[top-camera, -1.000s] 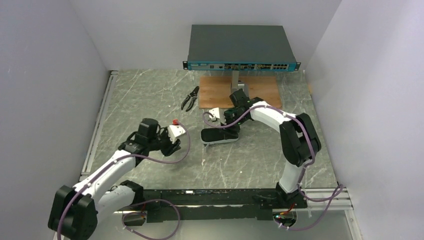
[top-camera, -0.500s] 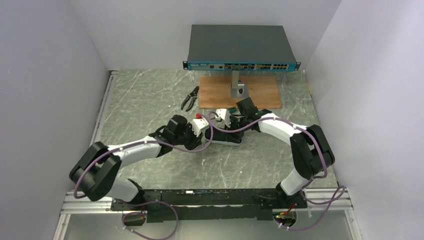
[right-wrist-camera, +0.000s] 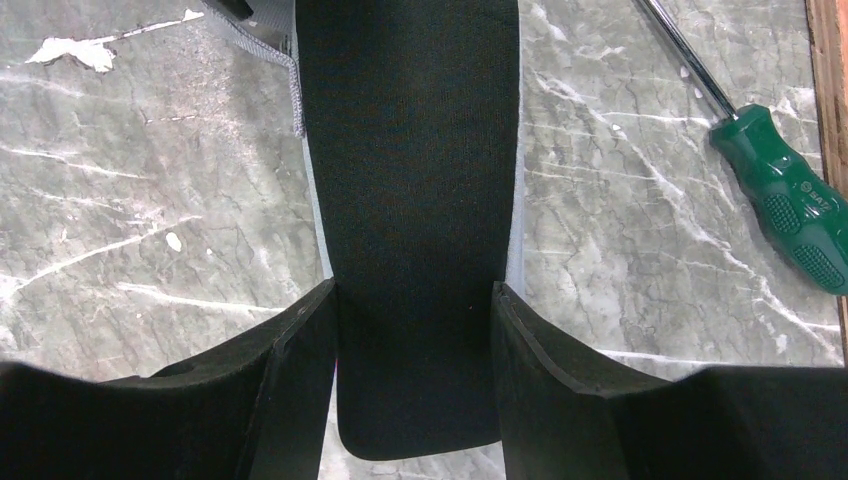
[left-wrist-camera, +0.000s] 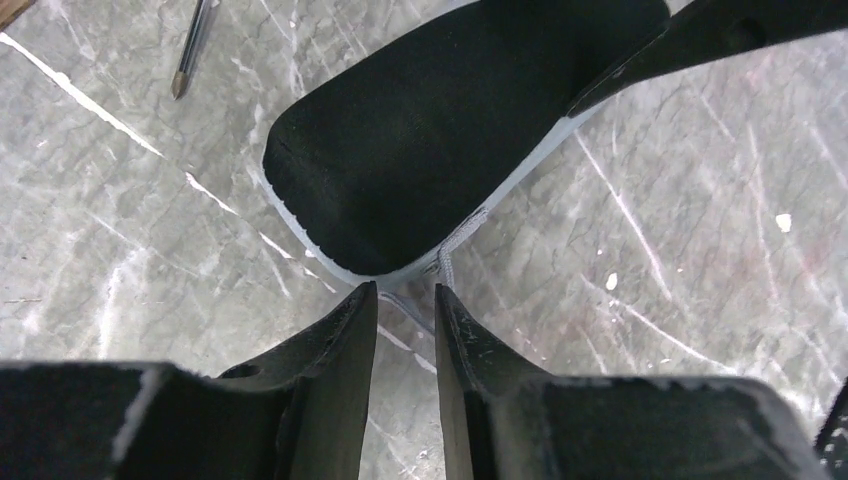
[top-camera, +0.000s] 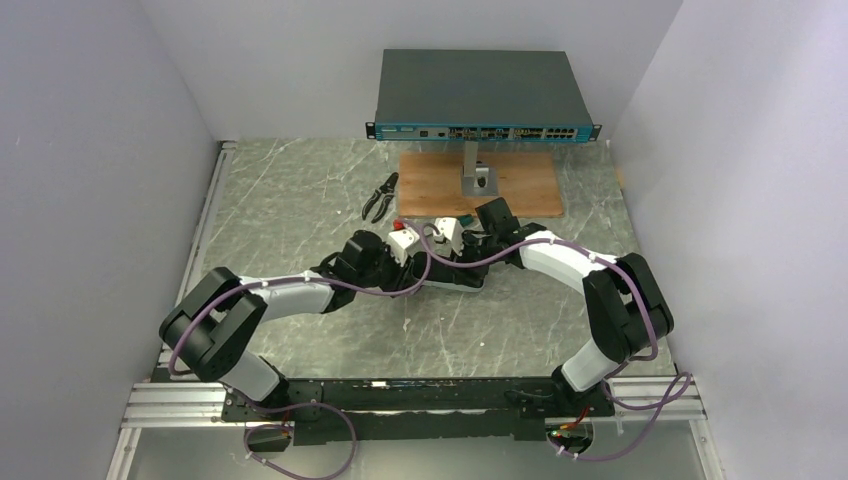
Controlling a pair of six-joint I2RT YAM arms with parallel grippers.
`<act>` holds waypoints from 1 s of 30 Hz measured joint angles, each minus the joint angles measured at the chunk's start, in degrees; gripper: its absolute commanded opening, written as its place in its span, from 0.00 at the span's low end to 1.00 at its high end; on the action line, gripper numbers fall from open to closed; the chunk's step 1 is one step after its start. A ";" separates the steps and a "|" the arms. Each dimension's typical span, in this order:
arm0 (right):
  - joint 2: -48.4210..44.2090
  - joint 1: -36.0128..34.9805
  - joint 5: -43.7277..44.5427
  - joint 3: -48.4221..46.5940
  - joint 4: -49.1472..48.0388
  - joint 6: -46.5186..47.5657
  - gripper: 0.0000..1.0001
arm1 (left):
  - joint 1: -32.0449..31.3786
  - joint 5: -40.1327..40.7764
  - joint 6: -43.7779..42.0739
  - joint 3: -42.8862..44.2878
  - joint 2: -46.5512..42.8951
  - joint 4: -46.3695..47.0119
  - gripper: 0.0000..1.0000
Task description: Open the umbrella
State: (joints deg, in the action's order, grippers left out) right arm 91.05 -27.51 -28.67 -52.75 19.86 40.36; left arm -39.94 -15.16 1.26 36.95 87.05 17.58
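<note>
The folded umbrella (top-camera: 455, 284) lies flat mid-table, a black oblong with a pale-blue edge. My right gripper (top-camera: 466, 262) straddles it from above. In the right wrist view its fingers (right-wrist-camera: 320, 330) press both long sides of the umbrella (right-wrist-camera: 410, 150), so my right gripper (right-wrist-camera: 415, 300) is shut on it. My left gripper (top-camera: 418, 274) is at the umbrella's left end. In the left wrist view my left gripper (left-wrist-camera: 405, 292) has a narrow gap between the tips, just short of the rounded end (left-wrist-camera: 430, 130). The grey loop strap (left-wrist-camera: 447, 262) runs down between the tips, not clamped.
Black-handled pliers (top-camera: 380, 197) lie behind the left gripper. A green-handled screwdriver (right-wrist-camera: 795, 215) lies to the right of the umbrella in the right wrist view. A network switch (top-camera: 485, 95) stands on a post over a wooden board (top-camera: 525, 185) at the back.
My left arm swung right from the left side of the table to the umbrella's left end. My right gripper and the umbrella shifted slightly right.
</note>
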 measured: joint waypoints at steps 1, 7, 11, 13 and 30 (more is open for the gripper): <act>0.00 0.00 -0.02 0.07 -0.11 -0.11 0.45 | -0.02 -0.09 0.74 -0.11 0.13 0.79 0.33; 0.00 0.09 -0.24 0.33 -0.55 -0.79 0.45 | 0.02 -0.39 4.46 -0.87 1.90 4.61 0.33; 0.00 0.09 -0.39 0.44 -0.66 -0.85 0.43 | 0.02 -0.39 6.58 -2.45 2.69 7.52 0.32; 0.00 0.09 -0.42 0.44 -0.61 -0.83 0.42 | 0.04 -0.50 7.19 -3.30 2.69 8.87 0.32; 0.00 0.22 -0.63 0.44 -0.20 -0.74 0.41 | 0.00 0.09 7.39 -5.92 3.98 8.37 0.34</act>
State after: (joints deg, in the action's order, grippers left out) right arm 91.05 -27.29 -29.30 -52.31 19.66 39.62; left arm -39.94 -15.07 8.64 31.03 91.02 25.96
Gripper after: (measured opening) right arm 0.540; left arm 0.309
